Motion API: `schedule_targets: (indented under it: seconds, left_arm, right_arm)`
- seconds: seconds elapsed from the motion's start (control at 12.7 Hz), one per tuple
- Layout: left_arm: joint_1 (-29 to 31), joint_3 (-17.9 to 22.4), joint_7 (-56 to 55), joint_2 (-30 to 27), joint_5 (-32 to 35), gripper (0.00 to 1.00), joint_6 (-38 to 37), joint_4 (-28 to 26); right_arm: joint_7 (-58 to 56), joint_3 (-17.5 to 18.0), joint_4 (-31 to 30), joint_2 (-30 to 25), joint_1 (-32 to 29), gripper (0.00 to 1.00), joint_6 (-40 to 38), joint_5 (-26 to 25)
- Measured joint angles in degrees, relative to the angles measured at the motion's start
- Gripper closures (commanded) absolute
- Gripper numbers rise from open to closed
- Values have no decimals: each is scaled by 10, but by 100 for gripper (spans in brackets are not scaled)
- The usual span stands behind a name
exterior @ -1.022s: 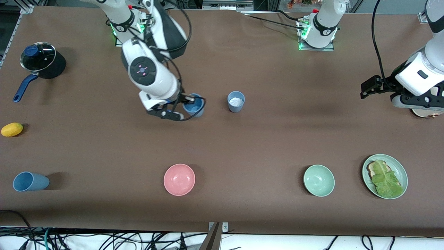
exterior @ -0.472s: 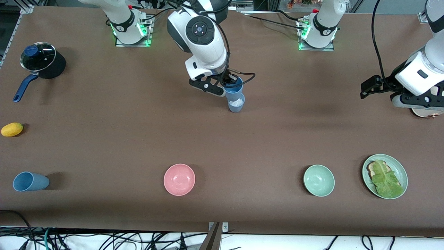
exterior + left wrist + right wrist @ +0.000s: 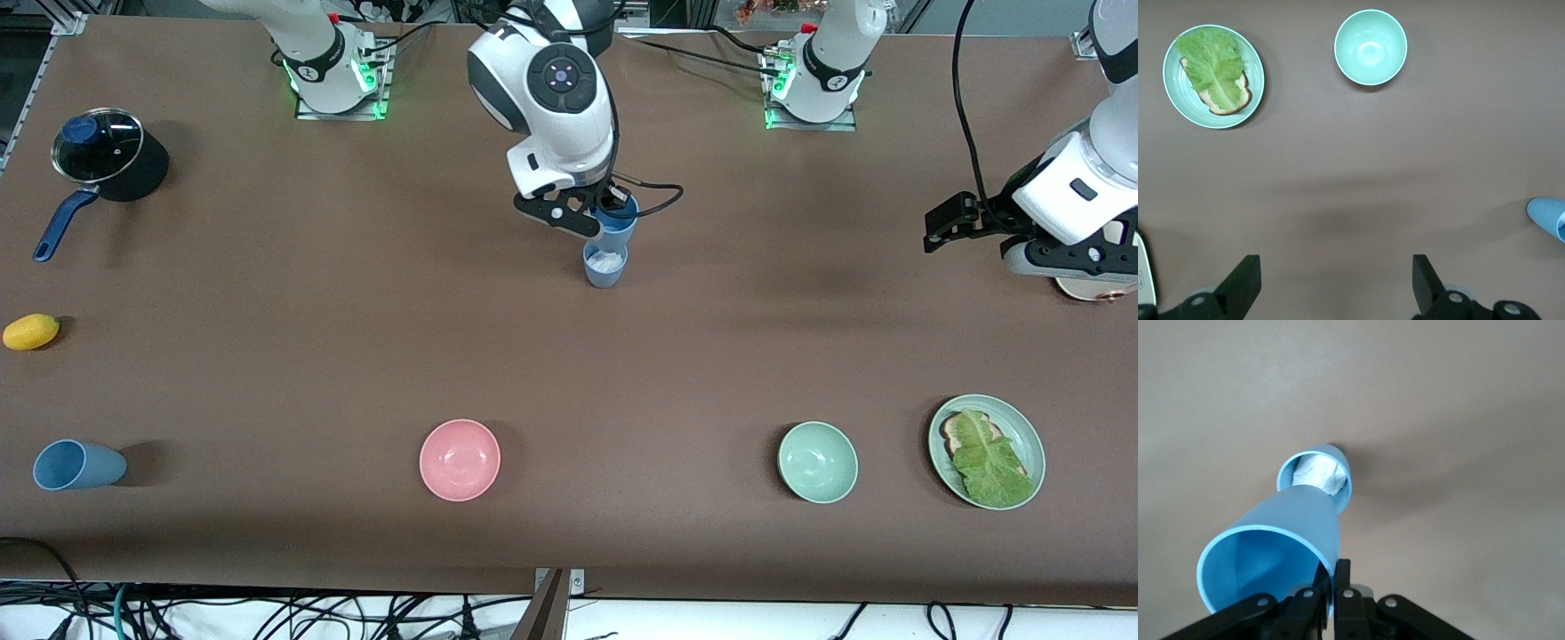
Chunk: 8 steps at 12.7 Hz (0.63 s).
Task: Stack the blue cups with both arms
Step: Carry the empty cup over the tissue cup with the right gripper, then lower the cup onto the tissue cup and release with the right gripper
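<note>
We see the right hand (image 3: 597,216) clamped on the rim of a blue cup (image 3: 618,224), holding it in the air just above the upright cup (image 3: 605,265) with white stuff inside, which stands on the table (image 3: 569,373) right below the hand. A third cup (image 3: 76,465) lies on its side well away from that hand, at the right arm's end. The left hand (image 3: 935,228) waits over its own end, fingers apart and holding nothing.

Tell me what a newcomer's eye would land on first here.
First, the right gripper, shut on the rim of a blue cup, holds it over a second blue cup with something white inside, mid-table. Next, a third blue cup lying on its side at the right arm's end. The left gripper waits open.
</note>
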Motion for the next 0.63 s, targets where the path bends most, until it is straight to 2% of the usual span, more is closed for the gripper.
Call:
schedule_targets:
  seconds: [0.63]
  left_arm:
    - [0,-1,0,0,0,0,-1,0]
  right_arm:
    - [3,-3,0,23,7,100,2,-4]
